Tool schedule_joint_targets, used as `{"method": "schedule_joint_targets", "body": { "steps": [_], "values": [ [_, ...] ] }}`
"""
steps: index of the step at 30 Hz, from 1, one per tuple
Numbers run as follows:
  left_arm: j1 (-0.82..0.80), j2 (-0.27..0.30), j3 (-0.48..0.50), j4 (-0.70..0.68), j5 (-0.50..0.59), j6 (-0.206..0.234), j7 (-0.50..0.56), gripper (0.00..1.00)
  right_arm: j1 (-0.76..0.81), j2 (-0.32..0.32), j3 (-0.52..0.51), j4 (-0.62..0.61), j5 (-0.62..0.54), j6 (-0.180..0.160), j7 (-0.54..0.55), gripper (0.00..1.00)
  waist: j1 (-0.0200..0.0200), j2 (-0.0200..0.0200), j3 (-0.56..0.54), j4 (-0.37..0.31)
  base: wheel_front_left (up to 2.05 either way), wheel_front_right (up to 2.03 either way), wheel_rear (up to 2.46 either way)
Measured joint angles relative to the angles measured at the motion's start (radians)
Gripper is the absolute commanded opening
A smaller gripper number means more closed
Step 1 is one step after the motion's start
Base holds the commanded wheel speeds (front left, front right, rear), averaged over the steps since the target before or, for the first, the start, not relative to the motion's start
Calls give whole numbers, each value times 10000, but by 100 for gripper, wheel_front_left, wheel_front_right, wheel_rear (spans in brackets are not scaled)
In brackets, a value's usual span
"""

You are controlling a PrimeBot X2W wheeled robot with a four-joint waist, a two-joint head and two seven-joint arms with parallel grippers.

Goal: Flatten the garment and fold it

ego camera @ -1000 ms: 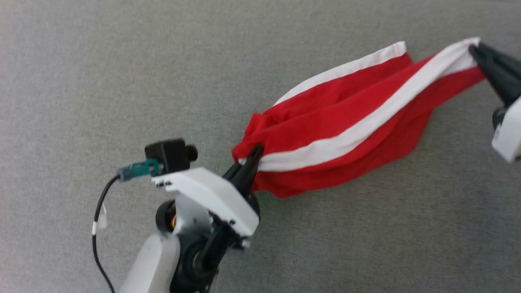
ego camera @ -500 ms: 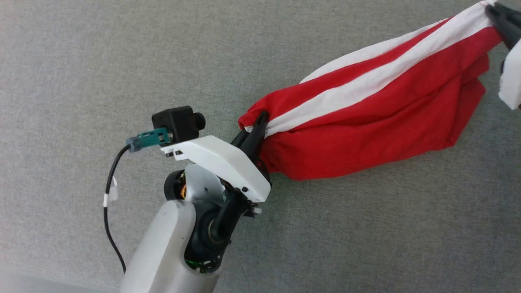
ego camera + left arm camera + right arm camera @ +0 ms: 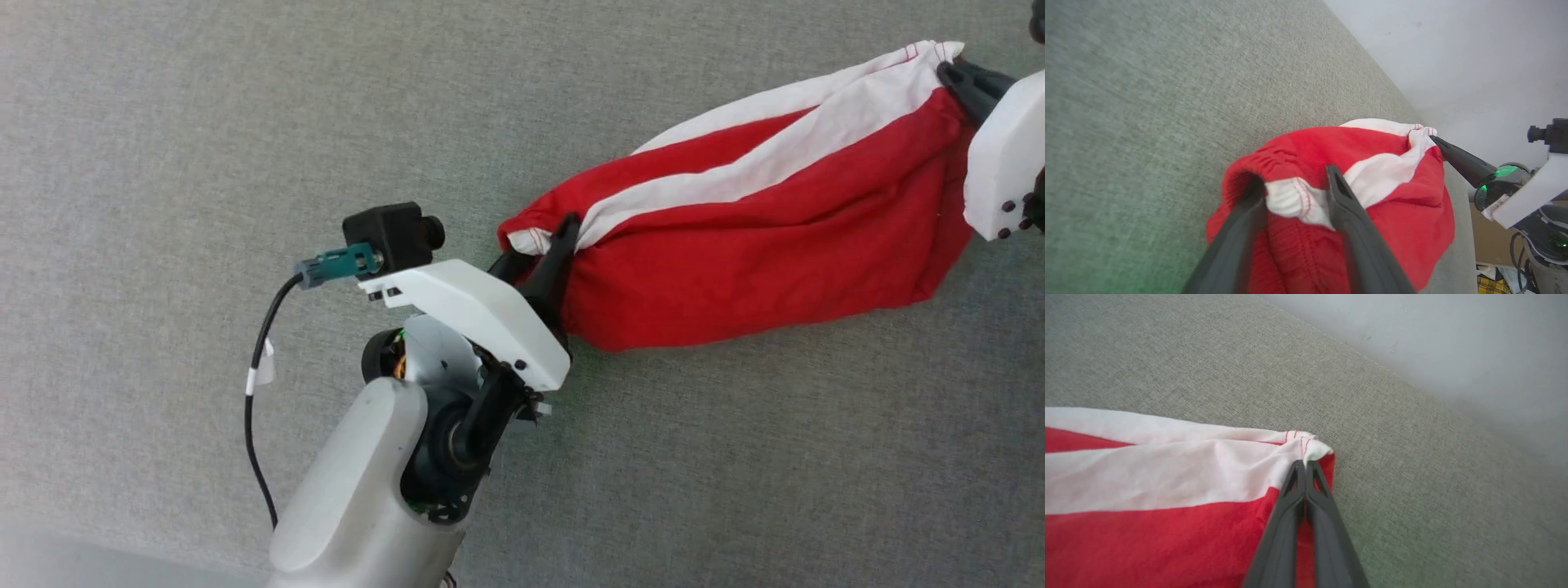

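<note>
Left gripper (image 3: 1293,176) stands with its two fingers apart, and the white-trimmed corner of the garment (image 3: 735,253) lies slack between them rather than pinched. Right gripper (image 3: 1303,463) has its fingers pressed together on the opposite white corner. The red shorts therefore lie as a long, bunched roll running from one gripper to the other on the grey cloth surface (image 3: 245,122).

The step in hand looks like spreading the shorts flat, and the fabric is doubled over itself, so the flattening is far from done. To do it well, the left gripper likely needs a single layer of the gathered edge (not the whole wad) taken close to the corner. It should then draw that layer away from the right gripper while the right one acts as the anchor. Low, even tension should open the folds. A lift risks the loose red belly sagging and twisting again.

Room is generous on the left gripper's outer side and beyond its fingertips, where bare surface runs wide. It is tighter at the right gripper: not far past its fingertips the surface ends against a pale wall (image 3: 1433,343). Any spreading is therefore better taken toward the left gripper's side and back toward the robot than further out past the right gripper.
</note>
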State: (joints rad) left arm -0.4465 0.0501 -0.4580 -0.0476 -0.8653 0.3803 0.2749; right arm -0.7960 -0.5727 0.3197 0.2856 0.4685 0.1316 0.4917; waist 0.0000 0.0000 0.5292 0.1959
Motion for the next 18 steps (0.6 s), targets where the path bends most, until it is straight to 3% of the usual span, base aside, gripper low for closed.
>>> {"method": "schedule_joint_targets", "body": {
  "steps": [1, 2, 3, 12, 18],
  "values": [
    [-56, 0, -44, 65, -65, 4, -75, 100, -10, -2, 40, 109, 13, 0, -61, 39, 0, 0, -10, 19, 0, 0, 0],
    [-118, 0, -77, 132, -107, 4, -123, 100, -15, 4, 75, 209, 38, 0, -128, 60, 0, 0, -24, 33, 0, 0, 0],
    [-159, 0, -109, 196, -167, 4, -186, 100, -20, 10, 105, 301, 84, 0, -190, 100, 0, 0, -42, 44, 0, 0, 0],
    [-293, 10, -201, 690, -393, 6, -556, 100, -44, 10, 408, 644, 564, 0, -349, 100, 0, 0, -507, 26, 0, 0, 0],
    [79, 311, -148, 345, -403, 42, -558, 100, 161, -42, 121, 370, 1011, 0, -336, 100, 0, 0, -1099, -52, 0, 0, 0]
  ]
}}
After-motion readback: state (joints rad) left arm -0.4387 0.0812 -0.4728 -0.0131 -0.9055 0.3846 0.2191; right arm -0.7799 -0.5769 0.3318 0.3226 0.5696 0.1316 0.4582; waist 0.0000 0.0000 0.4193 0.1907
